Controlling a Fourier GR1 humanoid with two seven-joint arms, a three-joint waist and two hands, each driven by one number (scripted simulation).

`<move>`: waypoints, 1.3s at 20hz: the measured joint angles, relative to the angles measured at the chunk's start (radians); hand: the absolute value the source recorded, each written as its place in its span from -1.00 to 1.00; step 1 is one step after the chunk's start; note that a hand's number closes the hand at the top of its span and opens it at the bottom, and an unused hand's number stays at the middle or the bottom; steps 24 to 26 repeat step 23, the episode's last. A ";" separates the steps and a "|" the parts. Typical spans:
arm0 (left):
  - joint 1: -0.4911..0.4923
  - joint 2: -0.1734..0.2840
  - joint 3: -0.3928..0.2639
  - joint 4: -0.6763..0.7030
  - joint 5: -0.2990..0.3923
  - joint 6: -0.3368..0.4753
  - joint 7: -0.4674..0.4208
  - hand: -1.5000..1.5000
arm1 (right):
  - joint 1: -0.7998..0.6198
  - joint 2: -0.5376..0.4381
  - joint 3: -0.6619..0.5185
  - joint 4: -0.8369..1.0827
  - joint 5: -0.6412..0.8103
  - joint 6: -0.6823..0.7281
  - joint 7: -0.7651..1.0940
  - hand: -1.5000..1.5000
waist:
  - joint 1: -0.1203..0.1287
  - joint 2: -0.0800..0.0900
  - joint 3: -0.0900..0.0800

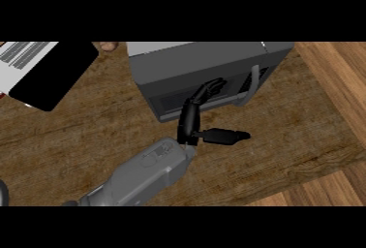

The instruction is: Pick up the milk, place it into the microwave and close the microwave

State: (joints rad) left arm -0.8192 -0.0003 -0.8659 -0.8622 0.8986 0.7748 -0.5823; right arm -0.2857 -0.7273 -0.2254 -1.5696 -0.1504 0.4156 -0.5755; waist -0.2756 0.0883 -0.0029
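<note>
Your left forearm (pixel 146 174) sat nearest the camera, a grey shell slanting up from the lower edge toward the middle of the head view. Under it you had the wooden counter (pixel 85 131), brown and grainy, with paler planks running along its right side and lower right corner. At the top centre stood the microwave (pixel 200 60), a dark grey box with its door face turned toward you; the door looked shut or very nearly so, though from this steep angle you could not be sure of a gap. The milk was not visible anywhere on the counter, so you could not tell where it was. At the upper left lay a flat black panel (pixel 53 72), tilted, beside a white striped surface (pixel 25 51). Your left hand (pixel 191 118) was open: its fingers (pixel 213 87) were stretched out close together, reaching up onto the microwave's door face, and the tips appeared to touch it just left of the door handle (pixel 250 87), a pale upright bar. The thumb (pixel 225 136) stuck out sideways to the right, holding nothing. A small brown object (pixel 107 46) peeked out at the top, between the panel and the microwave.
</note>
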 measured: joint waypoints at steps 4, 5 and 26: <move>-0.004 0.000 -0.003 0.004 0.021 0.000 -0.025 -1.00 | -0.018 -0.005 0.004 0.015 0.007 0.001 0.002 1.00 | -0.003 0.004 0.001; -0.008 0.000 -0.007 0.004 0.024 -0.002 -0.027 -1.00 | -0.016 0.026 0.010 0.029 -0.033 0.015 0.004 -1.00 | 0.001 0.006 0.003; -0.026 0.000 -0.028 0.024 0.099 -0.019 -0.103 -1.00 | -0.076 0.093 0.034 0.219 -0.315 0.181 0.114 -1.00 | 0.004 0.017 0.005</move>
